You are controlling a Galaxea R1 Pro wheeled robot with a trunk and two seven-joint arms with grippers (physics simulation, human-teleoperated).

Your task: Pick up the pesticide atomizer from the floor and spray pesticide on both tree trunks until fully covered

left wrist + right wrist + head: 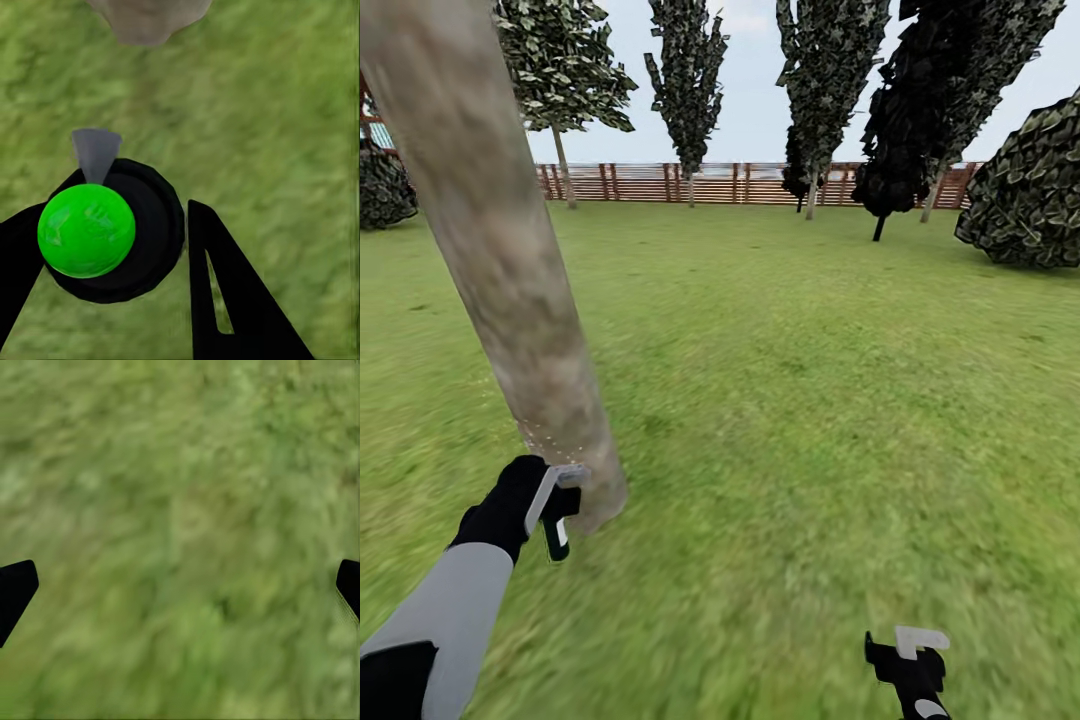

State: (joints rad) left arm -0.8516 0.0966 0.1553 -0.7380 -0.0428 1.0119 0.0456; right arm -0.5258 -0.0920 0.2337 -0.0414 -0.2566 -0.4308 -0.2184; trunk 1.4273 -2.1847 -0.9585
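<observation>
My left gripper (pixel 556 508) is low beside the base of a thick, pale grey-brown tree trunk (pixel 500 250) in the left foreground. In the left wrist view my left gripper (pixel 112 216) is shut on the pesticide atomizer (pixel 86 230), a black body with a bright green round top. Its grey nozzle (pixel 95 152) points toward the trunk's foot (pixel 148 16). Faint pale specks show on the trunk near the gripper. A second tree (pixel 564 168) with a thin bare trunk stands far back left by the fence. My right gripper (pixel 908 655) (pixel 184 585) hangs open over grass.
Green lawn (pixel 810 380) stretches ahead to a brown slat fence (pixel 740 183). Dark narrow conifer-like trees (pixel 690 90) line the fence, and a big leafy bush (pixel 1028 195) sits at the right. Another bush (pixel 382 190) is at the far left.
</observation>
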